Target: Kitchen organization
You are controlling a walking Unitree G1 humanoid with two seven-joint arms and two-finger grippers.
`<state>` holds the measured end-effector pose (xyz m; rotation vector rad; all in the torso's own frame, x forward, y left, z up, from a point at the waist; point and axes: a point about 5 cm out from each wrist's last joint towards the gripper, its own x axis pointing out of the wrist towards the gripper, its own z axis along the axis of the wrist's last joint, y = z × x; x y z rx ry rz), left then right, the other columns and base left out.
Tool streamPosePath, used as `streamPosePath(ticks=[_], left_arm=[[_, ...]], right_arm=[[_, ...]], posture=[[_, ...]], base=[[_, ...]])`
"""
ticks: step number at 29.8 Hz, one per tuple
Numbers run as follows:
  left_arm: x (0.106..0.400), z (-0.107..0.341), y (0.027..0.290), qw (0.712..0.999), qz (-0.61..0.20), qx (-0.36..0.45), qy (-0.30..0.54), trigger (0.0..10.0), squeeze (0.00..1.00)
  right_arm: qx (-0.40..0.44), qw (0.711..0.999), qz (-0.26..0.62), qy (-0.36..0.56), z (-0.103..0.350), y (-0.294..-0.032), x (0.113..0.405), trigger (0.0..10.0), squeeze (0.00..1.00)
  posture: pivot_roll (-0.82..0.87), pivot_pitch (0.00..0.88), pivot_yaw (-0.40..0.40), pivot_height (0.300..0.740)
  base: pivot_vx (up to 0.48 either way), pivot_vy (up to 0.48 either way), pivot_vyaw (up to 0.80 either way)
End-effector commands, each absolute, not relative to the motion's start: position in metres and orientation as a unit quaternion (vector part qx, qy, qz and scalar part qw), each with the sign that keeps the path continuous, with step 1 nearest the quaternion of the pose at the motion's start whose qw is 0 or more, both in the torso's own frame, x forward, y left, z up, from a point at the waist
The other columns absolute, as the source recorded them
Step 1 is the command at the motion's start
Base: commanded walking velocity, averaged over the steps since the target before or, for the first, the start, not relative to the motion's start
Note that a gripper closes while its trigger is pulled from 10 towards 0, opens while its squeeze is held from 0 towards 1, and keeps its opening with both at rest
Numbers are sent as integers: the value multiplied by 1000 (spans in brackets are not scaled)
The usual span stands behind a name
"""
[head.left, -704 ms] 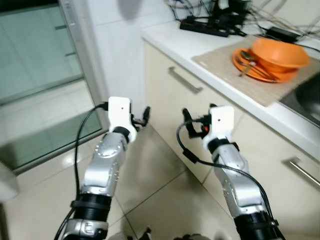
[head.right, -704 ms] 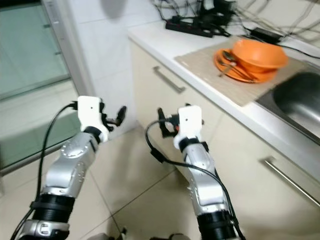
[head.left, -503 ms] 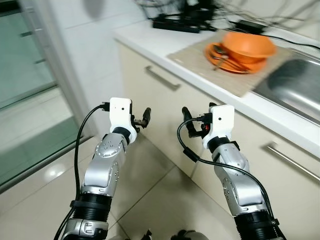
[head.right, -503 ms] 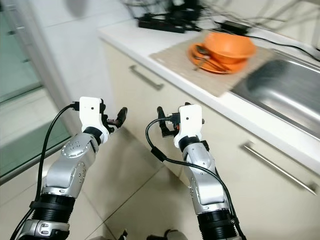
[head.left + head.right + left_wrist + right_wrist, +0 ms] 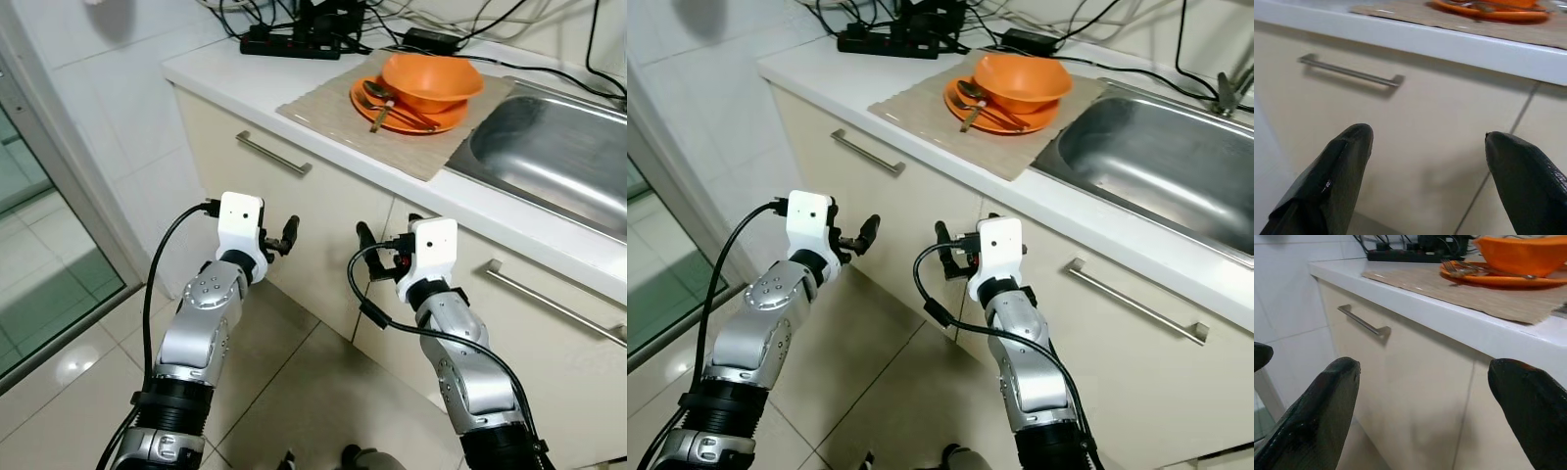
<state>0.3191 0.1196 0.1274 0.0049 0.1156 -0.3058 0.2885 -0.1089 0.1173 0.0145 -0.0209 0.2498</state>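
1. Left end effector [image 5: 277, 238]: two black fingers spread wide apart, holding nothing, raised in front of the cream cabinet front [image 5: 323, 230], below the desk edge.
2. Right end effector [image 5: 377, 253]: fingers likewise wide open and empty, just right of the left one, facing the same cabinet front.
3. White desk [image 5: 216, 73]: runs from far left to near right above the cabinets.
4. Beige woven rectangular mat [image 5: 323, 103]: lies on the desk, left of the stainless steel sink [image 5: 558, 162].
5. Orange round plate [image 5: 441, 115]: rests on the mat, carrying an orange bowl [image 5: 431, 78] and metal cutlery [image 5: 377, 98].
6. Black power strip [image 5: 289, 44]: far side of the desk, among tangled cables.
7. Silver bar handle [image 5: 272, 154]: on the left cabinet front; a second silver bar handle [image 5: 554, 304] lies to the right.
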Motion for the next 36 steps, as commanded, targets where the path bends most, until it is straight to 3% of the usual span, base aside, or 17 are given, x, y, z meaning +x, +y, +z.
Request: streamPosePath(ticks=[1, 13, 32, 36], left_arm=[[319, 129, 118, 985, -162, 11, 53, 10000, 0], [319, 127, 120, 985, -160, 15, 57, 10000, 0], [321, 124, 117, 984, -164, 19, 72, 10000, 0], [302, 118, 148, 987, -144, 6, 75, 10000, 0]], right_arm=[[9, 992, 126, -8, 116, -109, 286, 10000, 0], [12, 993, 121, -4, 113, -109, 283, 10000, 0], [8, 996, 89, 5, 111, -116, 284, 10000, 0], [-28, 996, 88, 3, 112, -125, 275, 10000, 0]], posture=[[-17, 0, 18, 740], [-22, 3, 27, 740], [-32, 9, 38, 740], [-32, 5, 38, 740]], base=[[0, 480, -694], [0, 469, -697], [0, 0, -682], [0, 0, -661]])
